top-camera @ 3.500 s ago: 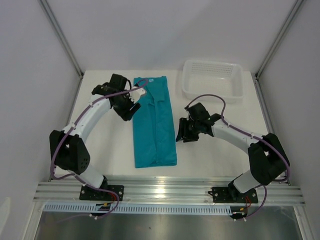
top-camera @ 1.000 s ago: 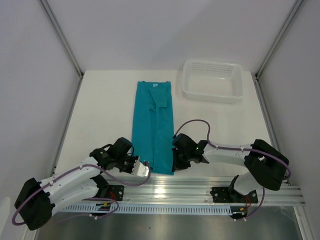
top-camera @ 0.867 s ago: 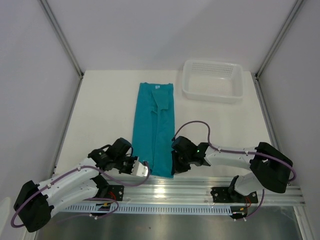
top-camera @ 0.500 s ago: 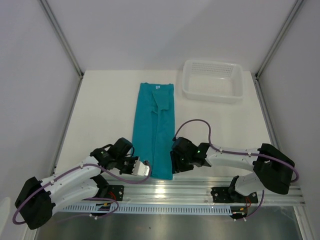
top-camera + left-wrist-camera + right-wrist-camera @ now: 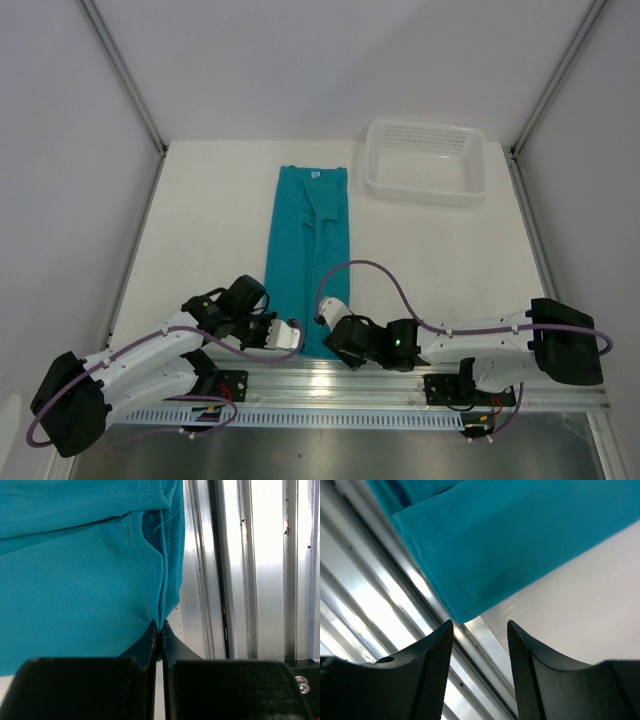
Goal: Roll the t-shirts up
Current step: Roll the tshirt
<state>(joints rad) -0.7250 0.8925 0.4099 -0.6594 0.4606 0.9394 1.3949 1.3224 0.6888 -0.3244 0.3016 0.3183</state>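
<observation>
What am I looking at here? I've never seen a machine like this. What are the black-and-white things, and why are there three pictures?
These are two robot arms bolted to a metal rail at the near edge of a white table. The wide picture comes from a camera fixed above and behind them. The other two come from small cameras on each arm's wrist, looking out past its own fingers.

On the table lies a teal t-shirt, folded into a long strip. A white plastic basket sits at the far end of the table, to the shirt's right.

Each arm ends in a two-fingered pincer. The left pincer is shut, pinching the shirt's near hem at a corner. The right pincer is open and holds nothing; the shirt's other near corner lies just ahead of its fingers.
</observation>
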